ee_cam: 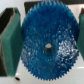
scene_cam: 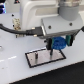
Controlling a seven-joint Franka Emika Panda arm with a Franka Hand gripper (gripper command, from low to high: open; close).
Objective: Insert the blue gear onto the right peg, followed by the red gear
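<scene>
The blue gear point(ee_cam: 47, 30) fills the wrist view, held flat between two teal finger pads point(ee_cam: 10, 44), with its centre hole visible. In the exterior view the blue gear point(scene_cam: 59, 42) hangs just above the far end of the grey black-rimmed plate point(scene_cam: 44, 57), toward the exterior view's right. My gripper point(scene_cam: 55, 46) is shut on it. The right peg is visible on the plate. The red gear is out of view.
The plate lies on a white tabletop point(scene_cam: 20, 72). The white arm body point(scene_cam: 37, 15) and a black cable point(scene_cam: 15, 30) hang over the back of the scene.
</scene>
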